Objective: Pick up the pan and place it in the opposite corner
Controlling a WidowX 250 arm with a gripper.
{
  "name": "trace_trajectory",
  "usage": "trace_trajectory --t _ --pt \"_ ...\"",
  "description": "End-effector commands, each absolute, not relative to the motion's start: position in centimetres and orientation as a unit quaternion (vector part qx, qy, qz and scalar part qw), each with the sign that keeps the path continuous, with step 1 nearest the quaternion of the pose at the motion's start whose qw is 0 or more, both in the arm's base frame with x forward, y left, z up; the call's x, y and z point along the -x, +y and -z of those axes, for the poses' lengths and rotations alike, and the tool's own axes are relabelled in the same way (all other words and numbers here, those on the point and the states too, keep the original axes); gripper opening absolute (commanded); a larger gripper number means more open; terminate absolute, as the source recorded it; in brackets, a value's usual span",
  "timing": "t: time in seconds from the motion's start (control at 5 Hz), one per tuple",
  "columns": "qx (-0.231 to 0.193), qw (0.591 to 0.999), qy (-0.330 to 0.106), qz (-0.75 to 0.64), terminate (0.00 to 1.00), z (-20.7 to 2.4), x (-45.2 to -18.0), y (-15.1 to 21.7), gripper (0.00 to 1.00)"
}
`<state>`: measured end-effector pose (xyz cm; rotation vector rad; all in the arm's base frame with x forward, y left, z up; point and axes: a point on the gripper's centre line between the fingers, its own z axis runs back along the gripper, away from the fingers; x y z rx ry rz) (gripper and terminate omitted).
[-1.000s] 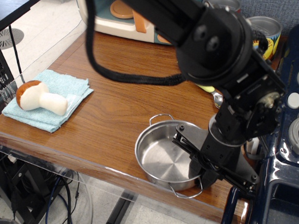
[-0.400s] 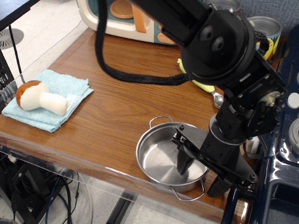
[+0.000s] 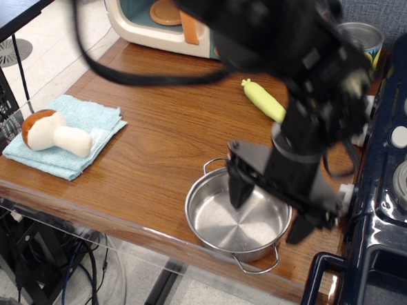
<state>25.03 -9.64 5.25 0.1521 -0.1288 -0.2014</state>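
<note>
Gripper (image 3: 270, 205) is spread open over the pan (image 3: 235, 220), one finger inside the bowl, the other out past its 3 o'clock rim (nothing pinched now). Pan sits at the table's (image 3: 161, 141) 6 o'clock edge, beside the stove (image 3: 393, 203). So the pan has just been let go and the gripper is rising away, I'd say.

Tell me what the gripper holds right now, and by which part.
Nothing is held. The gripper is open, one finger above the inside of the pan and the other beyond its right rim, straddling that rim without closing on it.
</note>
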Motion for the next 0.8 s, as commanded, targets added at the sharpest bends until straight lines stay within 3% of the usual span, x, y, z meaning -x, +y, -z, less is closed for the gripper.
trace_trajectory --t 0.0,0.4,0.6 --pt "-0.027 0.988 -0.116 0.096 0.00 -10.83 -25.30 -7.45 1.00" --pt "-0.027 0.988 -0.116 0.096 0.00 -10.83 -25.30 -7.45 1.00" --pt "-0.027 0.988 -0.116 0.096 1.00 -10.83 -25.30 -7.45 1.00"
